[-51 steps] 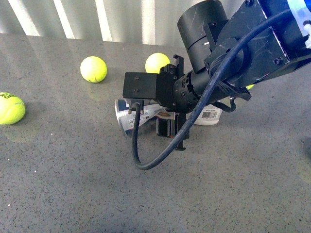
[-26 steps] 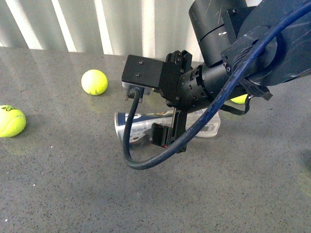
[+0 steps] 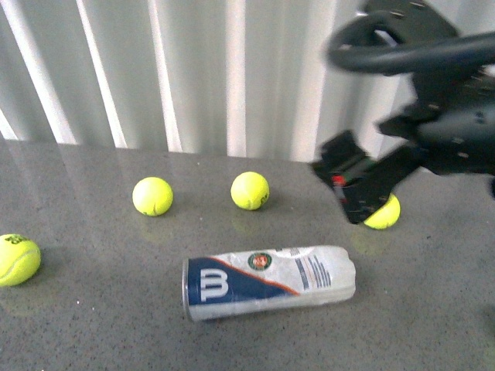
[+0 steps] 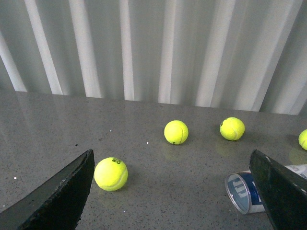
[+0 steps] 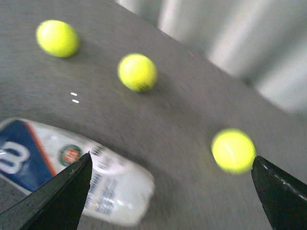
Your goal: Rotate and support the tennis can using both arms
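Observation:
The tennis can (image 3: 267,281) lies on its side on the grey table, metal-rimmed end to the left, navy label with the white W facing up. My right gripper (image 3: 352,185) hangs blurred above and behind the can's right end, open and apart from it. In the right wrist view the can (image 5: 72,167) sits beside one finger (image 5: 57,196), and the open right gripper (image 5: 170,201) holds nothing. In the left wrist view the open left gripper (image 4: 170,201) is empty, and the can's rimmed end (image 4: 244,191) shows next to one finger (image 4: 283,191).
Yellow-green tennis balls lie loose on the table: one at far left (image 3: 17,259), two behind the can (image 3: 152,195) (image 3: 250,190), one under the right gripper (image 3: 384,212). A white ribbed wall (image 3: 193,69) closes off the table's far edge.
The right arm has lifted off the can and swung up and to the right. The can, partly covered before, now lies fully in view. More of the back wall shows.

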Robot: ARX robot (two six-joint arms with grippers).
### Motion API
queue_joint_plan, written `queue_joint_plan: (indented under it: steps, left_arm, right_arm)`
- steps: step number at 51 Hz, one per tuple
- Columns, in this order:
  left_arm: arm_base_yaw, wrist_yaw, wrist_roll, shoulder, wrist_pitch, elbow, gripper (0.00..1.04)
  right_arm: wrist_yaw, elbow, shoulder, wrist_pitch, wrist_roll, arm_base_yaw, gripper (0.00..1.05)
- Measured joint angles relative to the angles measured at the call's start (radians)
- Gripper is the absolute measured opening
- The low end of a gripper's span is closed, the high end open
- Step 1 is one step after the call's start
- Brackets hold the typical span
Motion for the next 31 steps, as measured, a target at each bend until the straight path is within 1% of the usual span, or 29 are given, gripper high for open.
queue_joint_plan:
  steps: [1,2,3,4,6,13,15,16,17,19,22,24,25,27,31]
  left_arm:
    - [0.000,0.000,0.000,0.000,0.000,0.000,0.98]
    - [0.000,0.000,0.000,0.000,0.000,0.000,0.98]
    - [0.000,-0.001,0.000,0.000,0.000,0.000,0.98]
    - [0.000,-0.001,0.000,0.000,0.000,0.000,0.98]
    - [0.000,-0.001,0.000,0.000,0.000,0.000,0.98]
    - [0.000,0.002,0.000,-0.001,0.000,0.000,0.98]
    - [0.000,0.001,0.000,-0.001,0.000,0.000,0.98]
    - [0.000,0.001,0.000,-0.001,0.000,0.000,0.98]
    - [0.000,0.000,0.000,-0.001,0.000,0.000,0.98]
    - [0.000,-0.002,0.000,-0.002,0.000,0.000,0.98]
    - [0.000,-0.003,0.000,-0.001,0.000,0.000,0.98]
    - [0.000,-0.002,0.000,-0.001,0.000,0.000,0.98]
    - [0.000,-0.002,0.000,-0.002,0.000,0.000,0.98]
    - [0.000,0.000,0.000,-0.002,0.000,0.000,0.98]
    - [0.000,0.000,0.000,-0.002,0.000,0.000,0.98]
  right_arm:
    - [0.023,-0.024,-0.030,-0.024,0.039,-0.023,0.98]
    - [0.069,-0.060,-0.073,-0.051,0.126,-0.055,0.98]
    - [0.089,-0.081,-0.098,-0.061,0.160,-0.071,0.98]
    - [0.107,-0.104,-0.122,-0.069,0.229,-0.093,0.98]
    - [0.117,-0.115,-0.142,-0.071,0.295,-0.114,0.98]
    - [0.102,-0.116,-0.150,-0.071,0.359,-0.110,0.98]
    - [0.133,-0.131,-0.138,-0.017,0.357,-0.105,0.95]
    - [0.173,-0.159,-0.130,0.074,0.344,-0.103,0.92]
    - [0.227,-0.210,-0.120,0.229,0.324,-0.101,0.87]
    - [0.256,-0.300,-0.117,0.451,0.297,-0.103,0.78]
    - [0.253,-0.385,-0.138,0.637,0.279,-0.113,0.67]
    - [0.246,-0.421,-0.167,0.703,0.272,-0.123,0.60]
    - [0.243,-0.441,-0.194,0.725,0.268,-0.132,0.55]
    - [0.237,-0.479,-0.246,0.732,0.264,-0.151,0.44]
    - [0.222,-0.536,-0.305,0.725,0.261,-0.170,0.28]
